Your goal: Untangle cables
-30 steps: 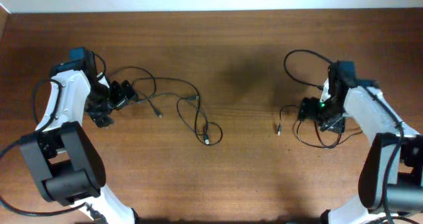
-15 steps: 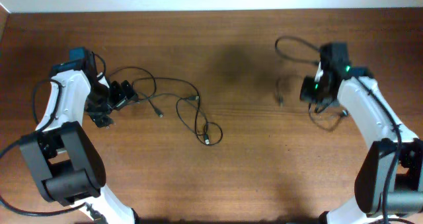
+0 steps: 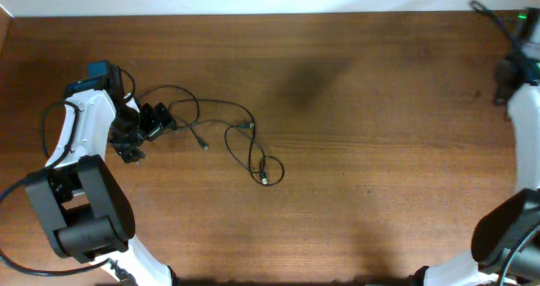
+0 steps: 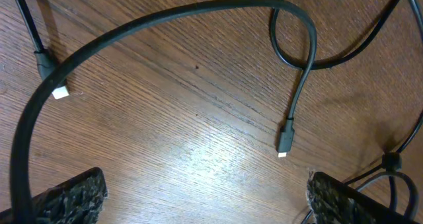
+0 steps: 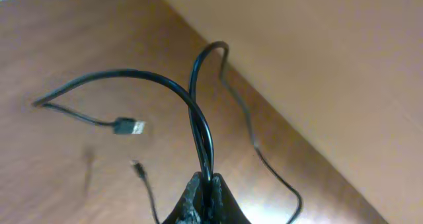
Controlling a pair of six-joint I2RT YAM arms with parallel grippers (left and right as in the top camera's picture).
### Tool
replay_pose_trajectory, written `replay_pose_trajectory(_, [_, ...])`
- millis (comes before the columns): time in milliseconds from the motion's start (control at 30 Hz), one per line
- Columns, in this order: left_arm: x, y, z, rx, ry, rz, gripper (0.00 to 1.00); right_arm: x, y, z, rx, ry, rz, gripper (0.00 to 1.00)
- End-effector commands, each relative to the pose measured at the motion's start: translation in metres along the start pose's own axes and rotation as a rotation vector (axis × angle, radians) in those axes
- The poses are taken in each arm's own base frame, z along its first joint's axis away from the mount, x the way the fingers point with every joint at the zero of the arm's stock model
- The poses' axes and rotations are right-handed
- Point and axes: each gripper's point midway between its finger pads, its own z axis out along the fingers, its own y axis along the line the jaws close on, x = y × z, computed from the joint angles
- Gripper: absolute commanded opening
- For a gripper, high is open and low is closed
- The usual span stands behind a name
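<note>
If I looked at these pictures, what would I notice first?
Probably the right gripper, pinched shut on a black cable by the far right corner of the table, with a plug on the end. Next comes the tangle of thin black cords on the left side, beside the open left gripper.

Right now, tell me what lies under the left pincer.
Beneath the open left pincer: bare table, looping cables and two plug ends. Whatever the finger pads cover is hidden.

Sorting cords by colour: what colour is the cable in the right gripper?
Black. The cable shows best in the right wrist view, pinched in the right gripper.
</note>
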Motion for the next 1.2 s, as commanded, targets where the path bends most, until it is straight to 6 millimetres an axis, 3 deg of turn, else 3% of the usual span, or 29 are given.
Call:
replay_pose_trajectory(0, [-0.002, -0.001, -0.001, -0.005, -0.006, 0.016, 0.99, 0.009, -0.024, 0.026, -0.054, 0.069, 0.132, 0.04])
replay_pose_trajectory(167, [-0.002, -0.001, -0.001, -0.005, -0.006, 0.016, 0.99, 0.018, -0.047, 0.046, -0.126, 0.123, 0.210, 0.05])
replay_pose_trajectory(300, [-0.002, -0.001, -0.001, -0.005, -0.006, 0.016, 0.99, 0.025, -0.046, 0.050, -0.144, 0.143, 0.212, 0.05])
replay_pose_trajectory(467, [-0.002, -0.001, -0.001, -0.005, -0.006, 0.016, 0.99, 0.059, -0.029, 0.075, -0.145, 0.211, 0.181, 0.06])
replay_pose_trajectory(500, [-0.002, -0.001, -0.001, -0.005, -0.006, 0.016, 0.99, 0.064, -0.024, 0.079, -0.157, 0.228, 0.176, 0.09])
replay_pose_trajectory(567, [-0.002, -0.001, -0.001, -0.005, -0.006, 0.016, 0.99, 0.073, -0.012, 0.084, -0.202, 0.258, 0.170, 0.45])
replay_pose_trajectory(600, [-0.002, -0.001, -0.001, -0.005, -0.006, 0.016, 0.99, 0.074, -0.010, 0.085, -0.208, 0.262, 0.169, 0.56])
replay_pose_trajectory(700, [-0.002, -0.001, -0.001, -0.005, -0.006, 0.016, 0.99, 0.076, -0.001, 0.084, -0.256, 0.272, 0.173, 0.70])
replay_pose_trajectory(767, [-0.002, -0.001, -0.001, -0.005, -0.006, 0.016, 0.99, 0.074, 0.026, 0.074, -0.422, 0.287, 0.192, 0.74])
replay_pose_trajectory(833, [-0.002, -0.001, -0.001, -0.005, -0.006, 0.016, 0.99, 0.068, 0.068, 0.047, -0.702, 0.307, 0.216, 0.74])
replay_pose_trajectory(933, [-0.002, -0.001, -0.001, -0.005, -0.006, 0.016, 0.99, 0.073, 0.102, 0.018, -0.844, 0.347, 0.181, 0.74])
replay_pose_trajectory(1033, [-0.002, -0.001, -0.001, -0.005, -0.006, 0.016, 0.99, 0.098, 0.139, -0.014, -0.896, 0.419, 0.086, 0.72])
replay_pose_trajectory(1100, [-0.002, -0.001, -0.001, -0.005, -0.006, 0.016, 0.99, 0.126, 0.166, -0.039, -0.930, 0.477, 0.000, 0.72])
replay_pose_trajectory(1167, [-0.002, -0.001, -0.001, -0.005, -0.006, 0.016, 0.99, 0.159, 0.181, -0.056, -0.928, 0.545, -0.080, 0.72])
